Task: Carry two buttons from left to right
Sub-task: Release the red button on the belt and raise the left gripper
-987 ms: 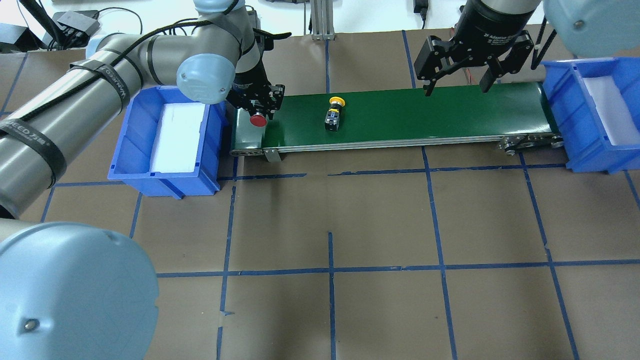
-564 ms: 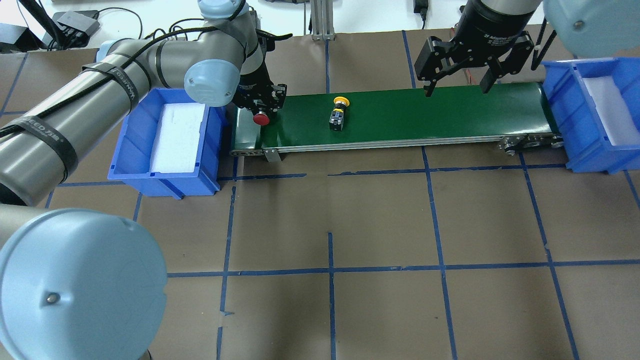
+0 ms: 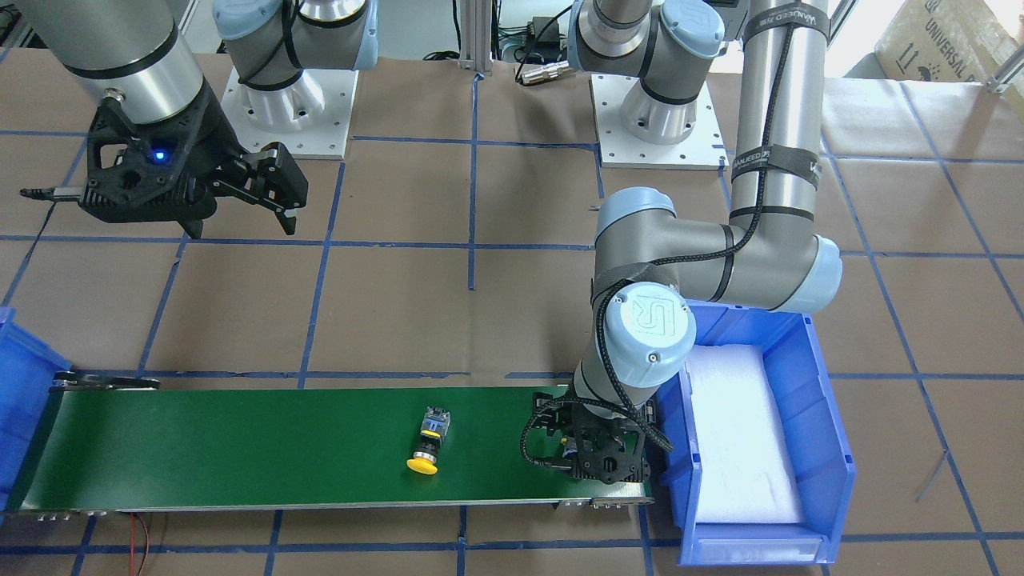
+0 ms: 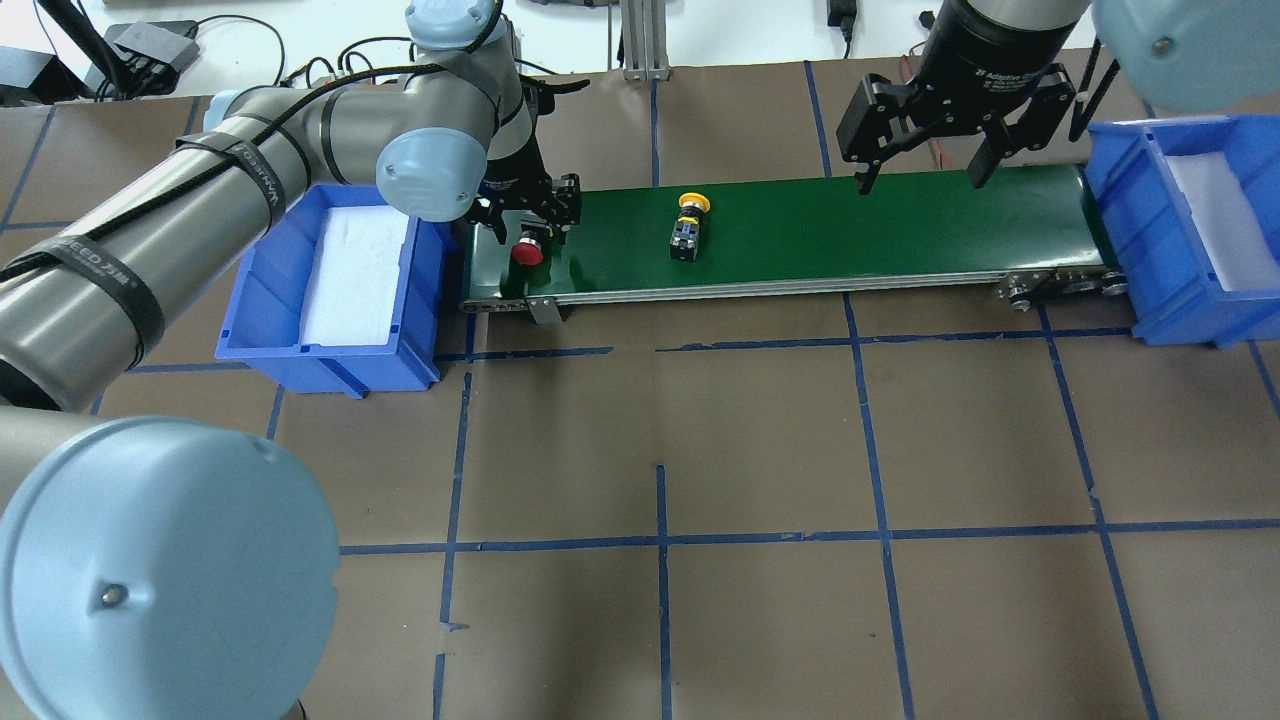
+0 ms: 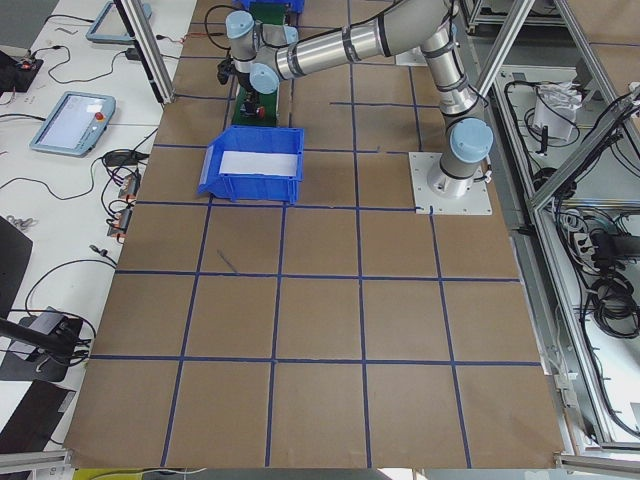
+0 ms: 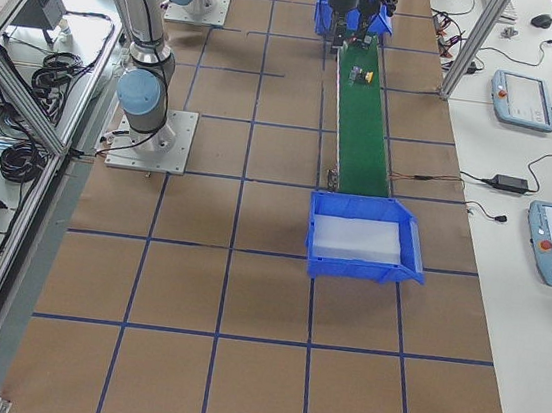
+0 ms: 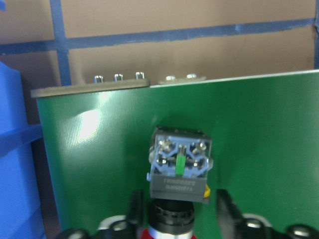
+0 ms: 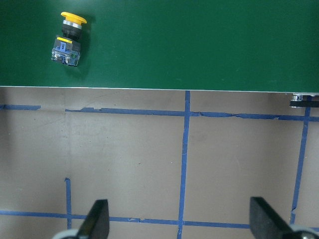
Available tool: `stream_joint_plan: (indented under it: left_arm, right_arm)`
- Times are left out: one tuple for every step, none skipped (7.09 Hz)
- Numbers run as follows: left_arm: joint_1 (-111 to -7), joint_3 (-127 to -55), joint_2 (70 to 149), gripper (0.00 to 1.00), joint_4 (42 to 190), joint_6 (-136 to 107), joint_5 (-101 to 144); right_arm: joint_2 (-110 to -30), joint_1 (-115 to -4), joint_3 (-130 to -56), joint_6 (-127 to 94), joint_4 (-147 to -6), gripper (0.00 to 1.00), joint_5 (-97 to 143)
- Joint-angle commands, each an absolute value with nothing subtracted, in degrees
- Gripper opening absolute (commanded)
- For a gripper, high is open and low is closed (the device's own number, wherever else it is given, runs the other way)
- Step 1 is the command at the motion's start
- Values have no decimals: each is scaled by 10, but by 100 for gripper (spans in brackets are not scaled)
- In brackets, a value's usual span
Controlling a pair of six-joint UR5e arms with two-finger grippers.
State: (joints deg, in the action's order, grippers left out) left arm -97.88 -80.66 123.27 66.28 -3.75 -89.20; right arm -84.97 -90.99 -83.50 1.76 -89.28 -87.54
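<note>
The red button (image 4: 527,252) lies on the left end of the green conveyor belt (image 4: 850,230). The left wrist view shows its grey contact block (image 7: 179,167). My left gripper (image 4: 525,222) hangs low over it, its fingers (image 7: 224,214) spread either side of the black collar with a gap, so it is open. The front-facing view shows only the gripper (image 3: 604,460); the red button is hidden beneath it. The yellow button (image 4: 688,225) lies on its side mid-belt and also shows in the front-facing view (image 3: 428,448) and the right wrist view (image 8: 70,37). My right gripper (image 4: 920,165) is open and empty, high behind the belt's right part.
A blue bin (image 4: 260,250) with a white foam liner stands at the belt's left end, right beside my left gripper. A second blue bin (image 4: 1130,220) stands at the belt's right end. Brown paper with blue tape lines covers the table.
The red button dropped from the left gripper's hold onto the belt and the fingers spread. The yellow button has travelled a little to the right on the belt. The right gripper barely moved.
</note>
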Motion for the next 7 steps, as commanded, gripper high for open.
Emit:
stream_joint_plan:
  left_arm:
    - [-979,-803,1185,100,698,-36,-893]
    - [-982,-815,1124,100,742,-35,-893]
    - [-983,-848,1044,100,786,-34,-893]
    - [-980,-900,952,100,794,-33,-894]
    - [-974,-937,881,100,837,-33,-895]
    - [-968,-928,886,100,852,-41,-896]
    - [-969,-894,911,100,857,-46,-898]
  right_arm:
    - [-850,-910,-835,18,-893,100,-880]
    - [-848,-911,-835,19,-895,100,-880]
    - [-850,-911,-835,18,-893,100,-878]
    - [-851,-911,-835,19,-893,100,-880]
    - [-851,-911,-835,19,-894,100,-880]
    - [-851,-911,-835,19,-893,100,-880]
    - [-853,-911,-835,19,-893,100,-880]
